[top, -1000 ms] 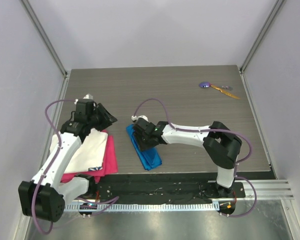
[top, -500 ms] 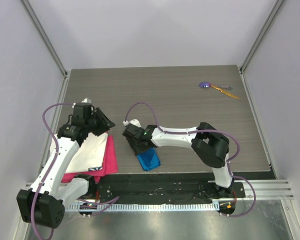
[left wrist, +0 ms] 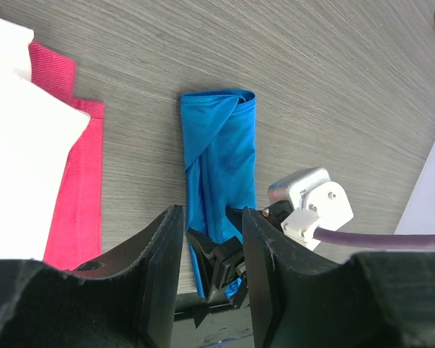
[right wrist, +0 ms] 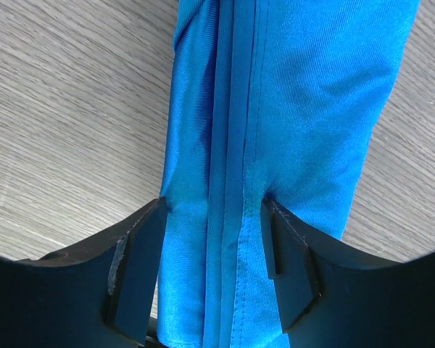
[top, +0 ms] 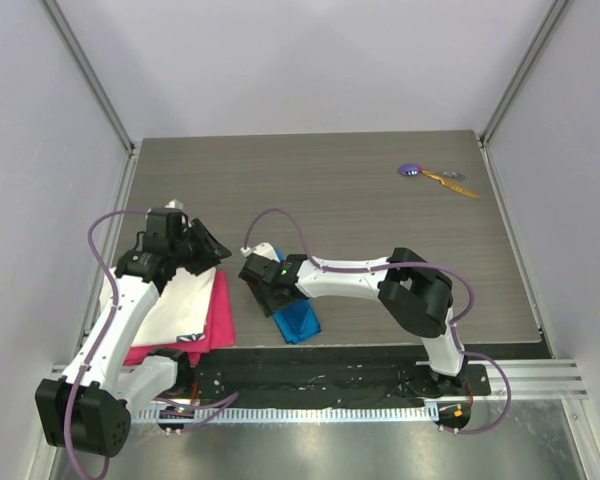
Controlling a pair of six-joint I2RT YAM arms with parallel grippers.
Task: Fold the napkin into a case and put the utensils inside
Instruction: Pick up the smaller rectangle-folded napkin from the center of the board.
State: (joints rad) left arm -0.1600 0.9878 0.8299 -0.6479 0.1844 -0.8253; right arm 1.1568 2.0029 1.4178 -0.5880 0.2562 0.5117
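Observation:
The blue napkin point(top: 298, 320) lies on the table folded into a narrow long strip point(left wrist: 219, 148), the case shape. My right gripper point(top: 267, 283) is low over its middle. In the right wrist view the right gripper point(right wrist: 214, 210) is open, its left finger at the cloth's left edge and its right finger on top of the cloth. My left gripper point(top: 206, 246) hovers open and empty over the white cloth's edge; the strip shows between the left gripper's point(left wrist: 212, 214) fingers. The utensils lie far back right: a purple-headed one point(top: 410, 169) and an orange one point(top: 450, 181).
A white cloth point(top: 175, 300) lies on a pink cloth point(top: 218, 315) at the near left, beside the napkin. The right arm's link point(top: 345, 280) stretches across the near middle. Side walls and metal posts bound the table.
My right gripper slid left and slightly nearer along the napkin, and its jaws have widened. The left gripper shifted a little nearer and stays open.

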